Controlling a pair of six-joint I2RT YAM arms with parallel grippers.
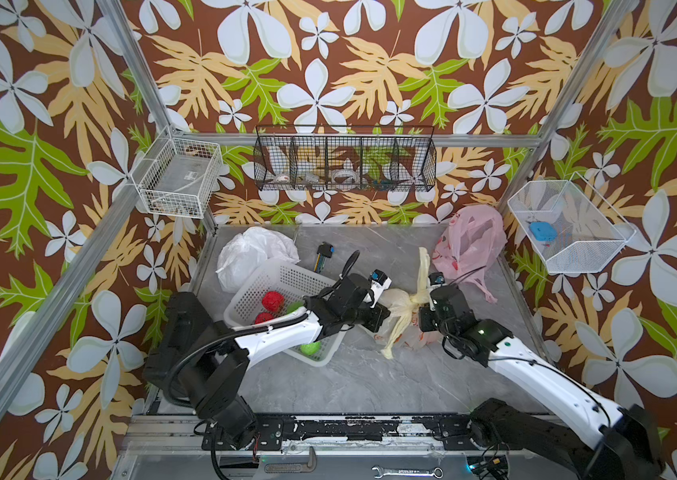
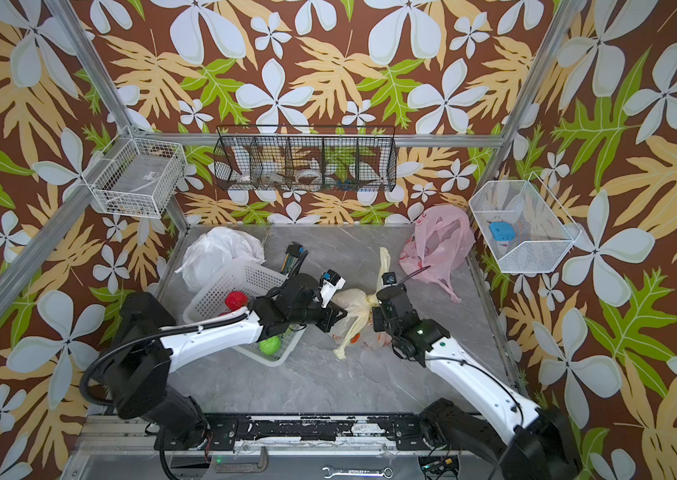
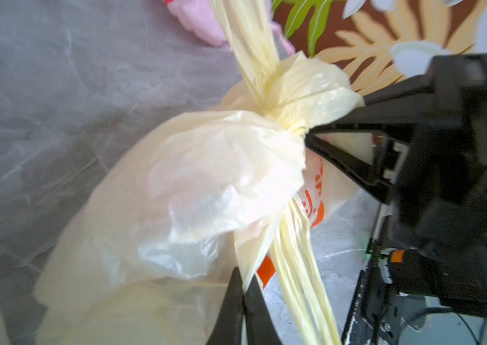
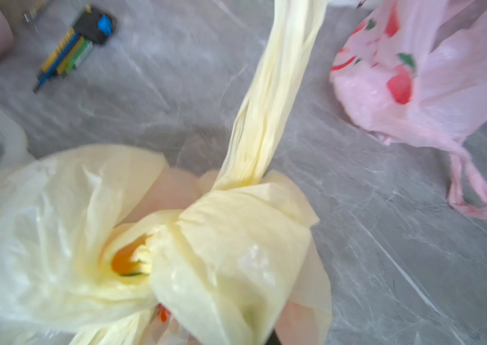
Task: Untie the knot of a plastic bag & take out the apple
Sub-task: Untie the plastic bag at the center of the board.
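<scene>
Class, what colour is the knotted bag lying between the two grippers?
The knotted bag is pale yellow, clearest in the left wrist view.

On the table (image 1: 370, 374), the knotted bag (image 1: 395, 300) lies at centre, with the left gripper (image 1: 382, 318) touching its left side and the right gripper (image 1: 424, 309) its right. A basket (image 1: 282, 270) sits left of it, with balls (image 1: 272, 300) inside. A crumpled bag (image 1: 251, 249) lies behind the basket. A small tool (image 1: 324, 253) lies behind centre. A loose bag (image 1: 469, 241) sits in the far right corner.
</scene>
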